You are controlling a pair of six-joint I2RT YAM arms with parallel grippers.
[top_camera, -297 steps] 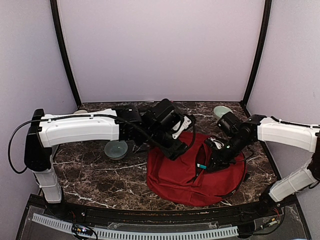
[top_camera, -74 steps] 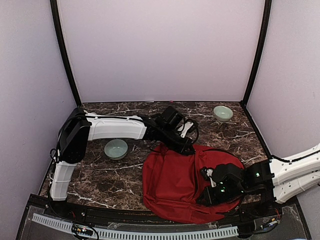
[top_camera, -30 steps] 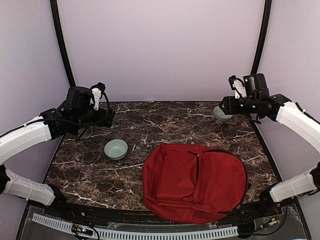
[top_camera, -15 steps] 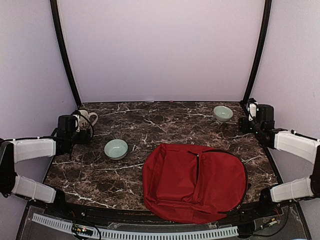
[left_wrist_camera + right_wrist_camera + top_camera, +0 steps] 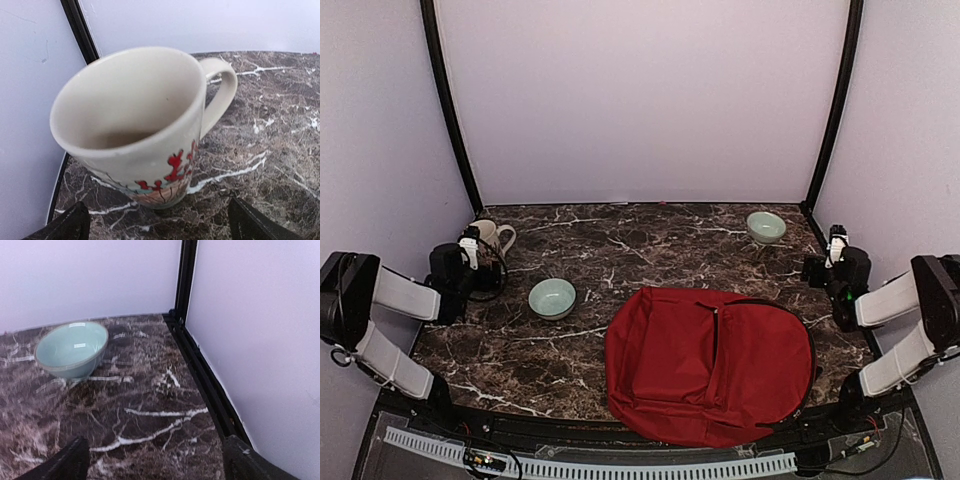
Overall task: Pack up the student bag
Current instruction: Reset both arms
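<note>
The red backpack [image 5: 710, 365] lies flat on the dark marble table [image 5: 620, 235], and from above it looks zipped shut. Its long side runs roughly left to right, with the rounded top end toward the right arm.

Neither claw touches it. The right claw [image 5: 155, 460] sits just off the backpack's far right corner, jaws spread wide on nothing, facing a green bowl [image 5: 72, 349]. The left claw [image 5: 159, 227] is well off to the backpack's left, also wide open and empty, staring into a cream mug [image 5: 135, 125].

So I'd say the right arm is nearer. A second bowl [image 5: 552, 297] sits just left of the backpack, and plain lilac walls [image 5: 640, 100] close it all in.
</note>
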